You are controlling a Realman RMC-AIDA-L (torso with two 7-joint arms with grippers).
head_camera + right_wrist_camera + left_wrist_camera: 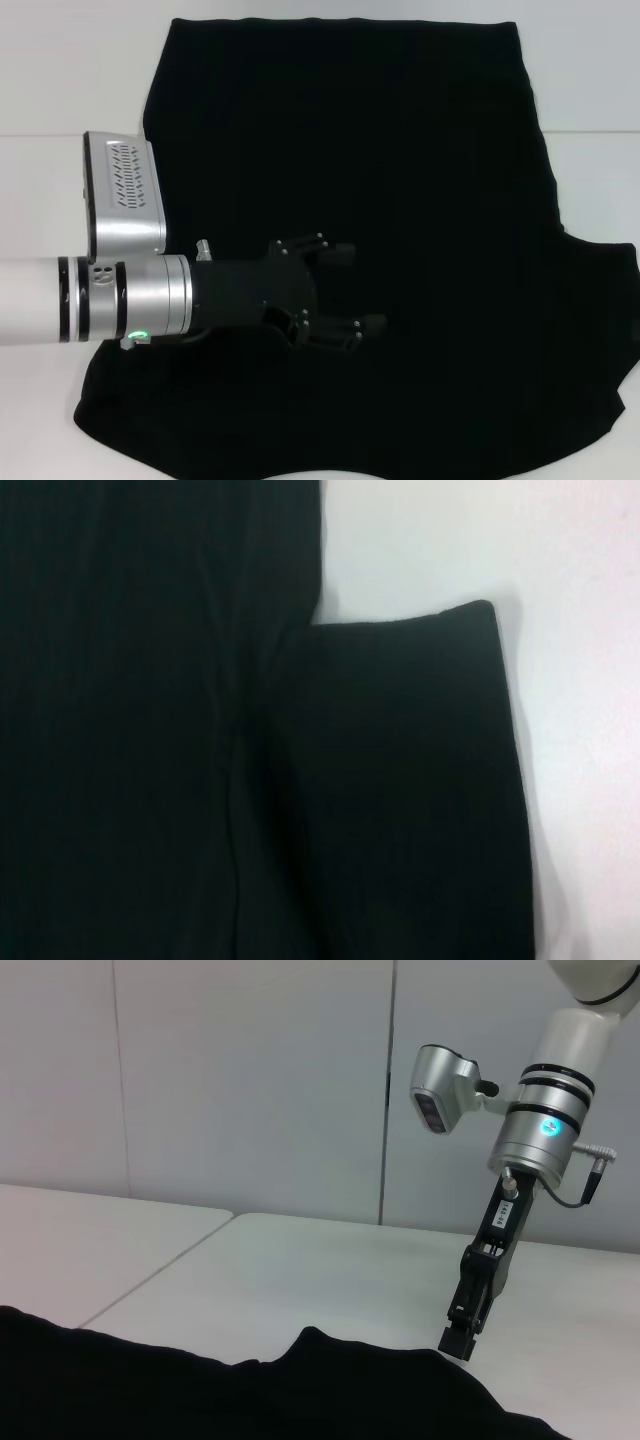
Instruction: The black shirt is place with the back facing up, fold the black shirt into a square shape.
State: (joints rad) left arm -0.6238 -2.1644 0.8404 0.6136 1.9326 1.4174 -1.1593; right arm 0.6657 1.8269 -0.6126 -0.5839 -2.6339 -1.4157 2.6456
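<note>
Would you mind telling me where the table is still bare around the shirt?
Bare white table lies beyond the black shirt at the far corners and its left edge. The middle is crowded: the left gripper hovers there. The right gripper hangs at a sleeve.

The black shirt (420,200) lies spread flat on the white table (60,80), plain side up.

The flat white table surface (60,70) carries one item: the large plain black fabric shirt (400,180), spread flat, covering most of the table.
</note>
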